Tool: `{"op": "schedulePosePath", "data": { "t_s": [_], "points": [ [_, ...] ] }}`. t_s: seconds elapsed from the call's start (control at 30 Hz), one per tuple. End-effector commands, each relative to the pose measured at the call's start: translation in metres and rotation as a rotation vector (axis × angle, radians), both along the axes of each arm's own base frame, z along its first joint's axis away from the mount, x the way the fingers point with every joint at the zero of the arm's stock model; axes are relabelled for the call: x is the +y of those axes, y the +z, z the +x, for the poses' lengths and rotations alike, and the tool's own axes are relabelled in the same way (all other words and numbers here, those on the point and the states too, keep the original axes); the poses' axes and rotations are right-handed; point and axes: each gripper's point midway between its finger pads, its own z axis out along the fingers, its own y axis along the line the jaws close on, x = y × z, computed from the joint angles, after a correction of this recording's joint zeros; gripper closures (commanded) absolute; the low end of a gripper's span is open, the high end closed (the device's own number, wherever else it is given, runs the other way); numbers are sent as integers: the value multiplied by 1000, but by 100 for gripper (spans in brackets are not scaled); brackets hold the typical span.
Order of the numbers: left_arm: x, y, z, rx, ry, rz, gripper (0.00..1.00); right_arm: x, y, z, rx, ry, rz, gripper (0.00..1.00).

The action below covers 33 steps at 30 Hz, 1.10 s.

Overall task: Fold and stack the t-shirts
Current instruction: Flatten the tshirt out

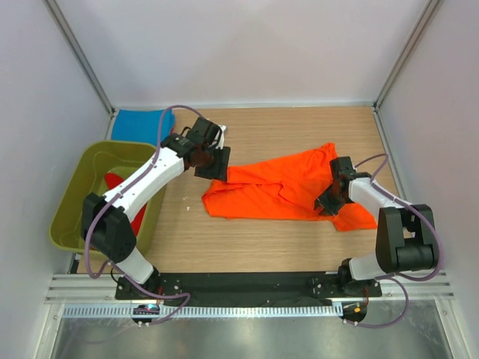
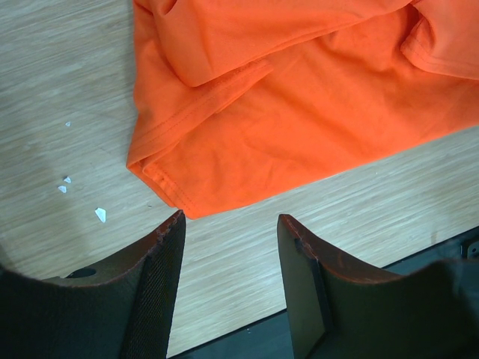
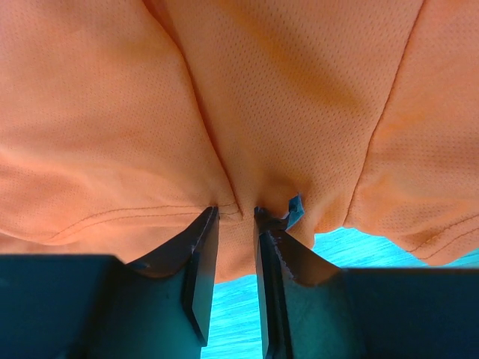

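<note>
A bright orange t-shirt [image 1: 277, 187] lies crumpled on the wooden table, centre-right. My left gripper [image 1: 213, 161] hovers open at the shirt's upper left edge. In the left wrist view its jaws [image 2: 232, 224] stand wide apart and empty, with a hemmed corner of the orange t-shirt [image 2: 299, 112] just ahead of them. My right gripper [image 1: 328, 202] is partly open at the shirt's right part. In the right wrist view [image 3: 236, 213] the jaws stand a little apart over the orange cloth [image 3: 262, 90]. A blue t-shirt [image 1: 142, 120] lies at the back left. A red t-shirt [image 1: 116, 183] sits in the tub.
An olive-green plastic tub [image 1: 67, 213] stands at the left edge of the table, with red cloth lying inside it by its right wall [image 1: 138, 217]. White walls close in the back and both sides. Small white scraps [image 2: 99, 215] lie on the wood.
</note>
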Motion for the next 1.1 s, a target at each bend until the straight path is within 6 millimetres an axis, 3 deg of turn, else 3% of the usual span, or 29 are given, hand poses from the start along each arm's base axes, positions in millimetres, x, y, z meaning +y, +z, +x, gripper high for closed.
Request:
{"op": "schedulePosePath", "data": {
  "t_s": [0.0,0.37,0.53,0.73,0.87,1.07],
  "points": [
    [-9,11,7,-37,-28,-32,46,-5,-1,8,-29,-17,-36,67],
    [-8,12,7,-44,-30,-31,46,-6,-9,11,-49,-51,-39,67],
    [-8,13,6,-44,-30,-31,46,-5,-9,10,-57,-55,-40,74],
    [-7,15,6,-50,-33,-33,46,-6,10,16,-97,-60,-39,89],
    [-8,15,5,-47,-35,-38,46,0,23,22,-132,-64,-3,89],
    [-8,15,5,-49,-34,-37,46,1,23,24,-130,-65,3,84]
  ]
}}
